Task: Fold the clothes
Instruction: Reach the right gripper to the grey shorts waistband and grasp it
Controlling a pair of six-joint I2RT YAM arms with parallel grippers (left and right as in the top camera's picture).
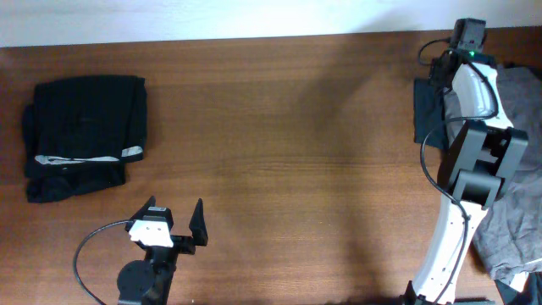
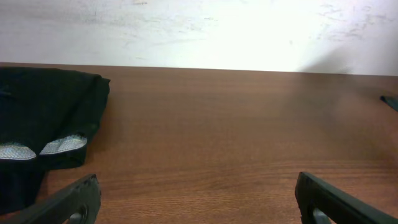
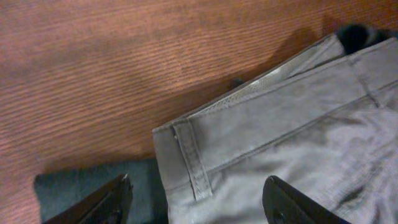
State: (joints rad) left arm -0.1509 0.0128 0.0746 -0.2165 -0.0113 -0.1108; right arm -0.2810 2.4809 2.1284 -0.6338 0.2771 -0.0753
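Note:
The clothes are grey-khaki shorts [image 3: 292, 118], lying at the table's right edge [image 1: 518, 216], partly under my right arm [image 1: 474, 127]. In the right wrist view their waistband corner and a belt loop [image 3: 194, 163] lie between the fingers of my right gripper [image 3: 196, 199]. Its jaws stand apart on either side of the cloth without pinching it. My left gripper [image 1: 175, 213] hovers open over bare wood near the front edge, nothing between its fingers [image 2: 74, 202].
A folded black garment [image 1: 85, 127] with pale trim lies at the far left, also in the left wrist view [image 2: 46, 118]. A dark teal cloth [image 1: 423, 110] lies under the shorts' corner [image 3: 93, 183]. Brown wooden tabletop [image 1: 296, 152] spans the middle.

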